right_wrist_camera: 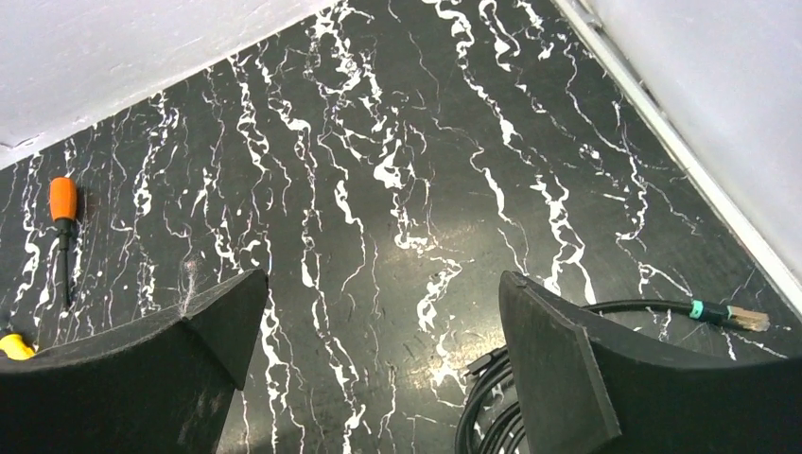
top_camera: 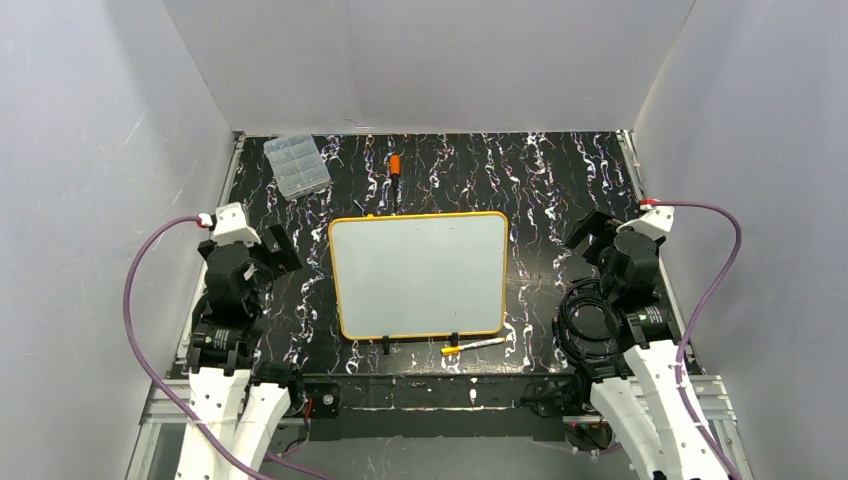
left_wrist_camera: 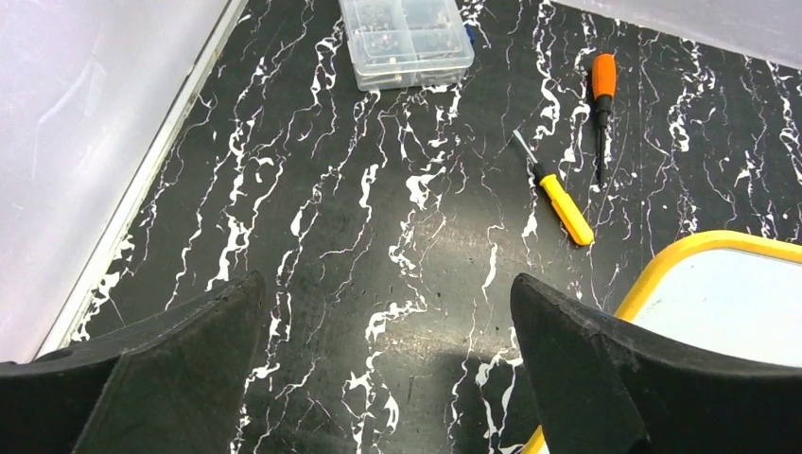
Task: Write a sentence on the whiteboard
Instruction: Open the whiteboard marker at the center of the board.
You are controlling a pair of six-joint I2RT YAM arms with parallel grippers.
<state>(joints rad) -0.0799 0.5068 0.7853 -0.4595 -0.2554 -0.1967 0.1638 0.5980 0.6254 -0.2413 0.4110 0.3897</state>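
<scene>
Whiteboard point(top_camera: 420, 275) lies flat mid-table point(top_camera: 560, 180), between the two arms; long axis left to right, near edge facing the arm bases; the surface reads blank, no strokes that I can make out.

Judged stiff, smooth and slippery; it should take pen pressure without lifting, though it may slide if pushed sideways.

Marker point(top_camera: 472, 346) lies just off the board's near edge, closer to the right arm; long axis nearly left to right, right end tilted slightly away; yellow end to the left; which end writes, cannot tell. Likely light, thin and apt to roll; best pinched mid-barrel, across its length.

Left gripper point(left_wrist_camera: 383, 312) spread wide, holding nothing, over bare table beside the board's far-left corner; right gripper point(right_wrist_camera: 383, 293) likewise wide and empty, well right of the board.

Two screwdrivers point(left_wrist_camera: 601, 95) and a clear box point(top_camera: 296, 165) lie beyond the board.
</scene>
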